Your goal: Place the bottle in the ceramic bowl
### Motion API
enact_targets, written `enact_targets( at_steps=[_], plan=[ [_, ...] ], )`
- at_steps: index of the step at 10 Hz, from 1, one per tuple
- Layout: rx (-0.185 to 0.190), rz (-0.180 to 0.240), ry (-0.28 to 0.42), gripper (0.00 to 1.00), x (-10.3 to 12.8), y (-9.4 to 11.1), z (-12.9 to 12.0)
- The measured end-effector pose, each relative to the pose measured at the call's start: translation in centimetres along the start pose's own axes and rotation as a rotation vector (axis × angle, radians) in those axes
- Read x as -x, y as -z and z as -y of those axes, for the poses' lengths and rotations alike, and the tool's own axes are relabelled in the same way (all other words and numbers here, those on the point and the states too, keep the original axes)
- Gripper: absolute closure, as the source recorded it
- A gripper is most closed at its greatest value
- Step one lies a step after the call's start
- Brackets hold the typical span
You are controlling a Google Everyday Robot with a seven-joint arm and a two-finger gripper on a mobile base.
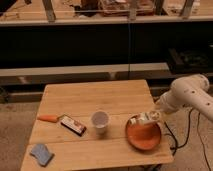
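Note:
The terracotta ceramic bowl point(144, 136) sits on the wooden table point(95, 97) near its right front corner. My gripper point(159, 109) comes in from the right on the white arm point(187, 95) and hangs over the bowl's far rim. It is shut on the pale bottle point(141, 119), which lies roughly level, pointing left, above the bowl's back part. I cannot tell whether the bottle touches the bowl.
A white cup point(100, 120) stands left of the bowl at mid-table. A dark snack bar point(73, 125) and an orange carrot point(49, 118) lie further left. A blue sponge point(41, 153) lies at the front left corner. Dark shelving stands behind the table.

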Motion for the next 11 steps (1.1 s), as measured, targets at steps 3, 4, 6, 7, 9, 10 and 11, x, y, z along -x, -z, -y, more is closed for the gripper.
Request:
enact_targets(
  at_steps=[3,4,6,7,9,10,11],
  plan=[
    [0.011,-0.007,0.007,0.86,-0.4,-0.1,-0.7],
    [0.011,-0.004,0.008,0.84,-0.3,-0.2,-0.9],
    [0.008,0.002,0.019,0.84,0.4,-0.7,-0.2],
    [0.009,0.007,0.024,0.84,0.8,-1.0,0.4],
    [0.012,0.002,0.023,0.84,0.0,-0.8,-0.4],
    [0.012,0.003,0.022,0.84,-0.2,-0.8,-0.7],
    [0.012,0.007,0.028,0.84,0.2,-1.2,-0.6]
  ],
)
